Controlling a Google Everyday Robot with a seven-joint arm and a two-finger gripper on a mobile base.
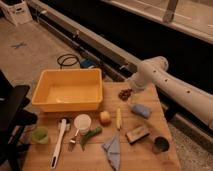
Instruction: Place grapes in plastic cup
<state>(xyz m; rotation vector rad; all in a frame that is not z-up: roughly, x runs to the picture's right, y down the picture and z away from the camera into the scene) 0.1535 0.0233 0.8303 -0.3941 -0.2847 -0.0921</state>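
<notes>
We see the gripper (131,88) right at the grapes (124,94), table (85,157) 1 o'clock, prob. lined up for a pick. Grip state: we can't tell. Green cup (40,135) sits well apart, 8 o'clock corner.

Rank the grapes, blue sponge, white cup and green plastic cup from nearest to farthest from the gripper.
The gripper hangs over the far edge of the table.
1. grapes, right beside it.
2. blue sponge, slightly nearer the camera.
3. white cup, mid-table.
4. plastic cup, near-left corner.
</notes>
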